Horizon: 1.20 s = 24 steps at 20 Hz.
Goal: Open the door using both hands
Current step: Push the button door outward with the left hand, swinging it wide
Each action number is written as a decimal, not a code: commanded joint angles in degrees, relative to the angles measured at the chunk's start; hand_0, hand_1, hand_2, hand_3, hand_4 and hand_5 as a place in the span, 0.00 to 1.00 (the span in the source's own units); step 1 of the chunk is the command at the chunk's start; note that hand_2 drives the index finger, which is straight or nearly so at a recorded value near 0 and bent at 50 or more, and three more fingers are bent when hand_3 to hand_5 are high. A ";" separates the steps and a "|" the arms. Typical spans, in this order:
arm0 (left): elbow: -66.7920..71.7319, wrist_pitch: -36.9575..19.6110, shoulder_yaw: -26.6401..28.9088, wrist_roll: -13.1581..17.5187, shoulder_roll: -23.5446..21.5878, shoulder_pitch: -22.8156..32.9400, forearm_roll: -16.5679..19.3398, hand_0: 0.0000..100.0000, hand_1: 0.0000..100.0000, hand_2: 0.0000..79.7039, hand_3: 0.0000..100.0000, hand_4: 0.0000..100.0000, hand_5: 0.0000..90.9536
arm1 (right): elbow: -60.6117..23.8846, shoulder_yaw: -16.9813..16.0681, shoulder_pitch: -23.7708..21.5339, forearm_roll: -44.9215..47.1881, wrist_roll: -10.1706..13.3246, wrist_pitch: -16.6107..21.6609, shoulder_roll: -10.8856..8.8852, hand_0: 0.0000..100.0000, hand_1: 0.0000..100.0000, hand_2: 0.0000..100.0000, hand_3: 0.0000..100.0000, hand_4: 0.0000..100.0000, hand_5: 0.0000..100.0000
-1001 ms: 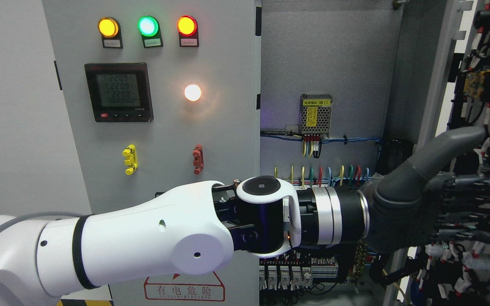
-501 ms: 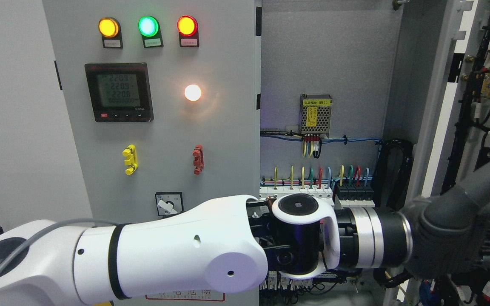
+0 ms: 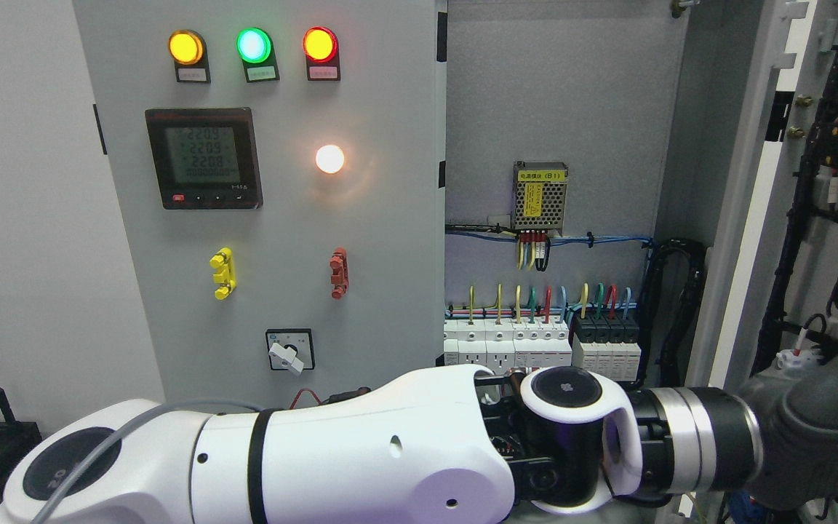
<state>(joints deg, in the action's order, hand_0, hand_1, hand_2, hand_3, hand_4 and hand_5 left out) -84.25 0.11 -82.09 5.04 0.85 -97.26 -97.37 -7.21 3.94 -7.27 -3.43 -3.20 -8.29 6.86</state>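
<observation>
White arm reaches in from the left; its grey left hand (image 3: 819,444) sits low right against the open door (image 3: 819,218), fingers cut off, grip unclear. Behind, breakers (image 3: 543,349), a box labelled "B1" (image 3: 540,191), a meter (image 3: 203,158) reading 2208.

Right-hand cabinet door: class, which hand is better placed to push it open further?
Left. Its hand already reaches across to the open door at the picture's right; the right arm is out of view.
</observation>
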 commanded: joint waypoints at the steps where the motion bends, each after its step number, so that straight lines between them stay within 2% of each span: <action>1: 1.72 -0.64 1.06 -0.46 3.72 0.41 0.95 0.00 0.00 0.00 0.00 0.03 0.00 | 0.00 0.02 -0.03 0.00 0.03 0.03 0.00 0.11 0.00 0.00 0.00 0.00 0.00; 11: 1.64 -0.29 1.67 -0.38 2.41 0.41 1.13 0.00 0.00 0.00 0.00 0.03 0.00 | 0.00 0.02 -0.03 0.00 0.03 0.03 0.00 0.11 0.00 0.00 0.00 0.00 0.00; 16: 1.46 0.42 2.82 0.06 -4.88 2.25 1.21 0.00 0.00 0.00 0.00 0.03 0.00 | 0.00 0.02 -0.03 0.00 0.03 0.03 0.00 0.11 0.00 0.00 0.00 0.00 0.00; 24: -4.94 1.21 4.57 2.87 -21.31 5.76 1.12 0.00 0.00 0.00 0.00 0.03 0.00 | 0.00 -0.07 -0.03 0.00 0.03 0.03 0.00 0.11 0.00 0.00 0.00 0.00 0.00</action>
<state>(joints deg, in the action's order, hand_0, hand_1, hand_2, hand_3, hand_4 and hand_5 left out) -84.03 1.03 -79.66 7.11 -5.91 -93.75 -96.22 -7.21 3.93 -7.26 -3.43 -3.19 -8.29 6.86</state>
